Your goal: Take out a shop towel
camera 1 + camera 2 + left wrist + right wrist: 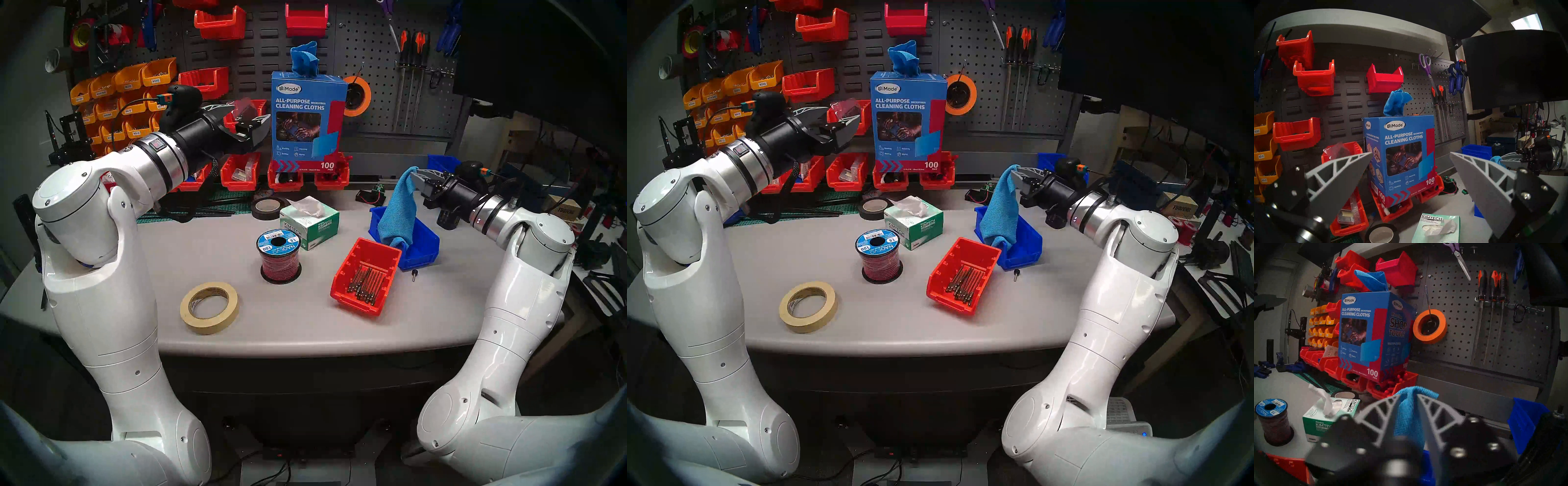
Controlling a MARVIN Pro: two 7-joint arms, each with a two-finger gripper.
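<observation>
Pinched between my right gripper's (1409, 396) fingers, the towel (400, 210) hangs into the blue bin (422, 253) at right (only a corner held). It could slip or snag there. Left gripper (1411, 158) gapes empty near the box (307, 118).

The bench (305, 325) is seen from above by both head views; the blue box (1400, 152) is faced level by both wrist views, fairly close.

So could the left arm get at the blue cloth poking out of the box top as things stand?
Probably yes. The left tool is open, empty, and beside the box, with nothing between it and the cloth sticking out above; it would have to rise a little.
</observation>
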